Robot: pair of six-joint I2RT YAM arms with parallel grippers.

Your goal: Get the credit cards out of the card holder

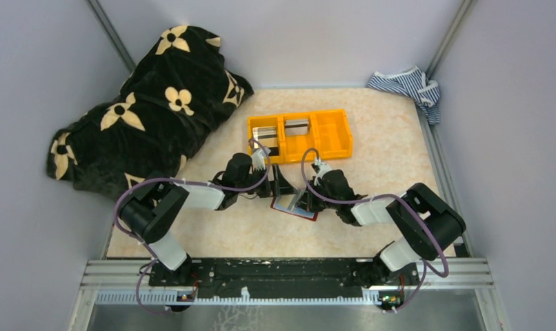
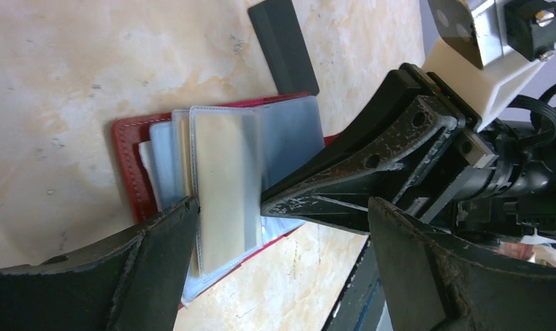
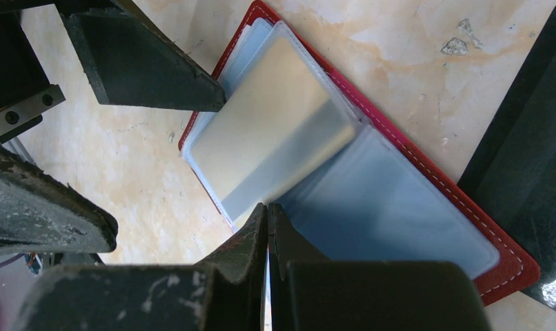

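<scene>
The left end effector (image 2: pixel 282 204) gapes wide, holding nothing, its fingers straddling the open dark red bifold card holder (image 3: pixel 499 272) on the marbled beige desk (image 3: pixel 123 172). The right end effector (image 3: pixel 267 210) is pressed together, tips on the holder's light blue pockets, just beside a sleeved cream card with a grey stripe (image 3: pixel 275 131). Whether they nip a sleeve edge is unclear.
</scene>
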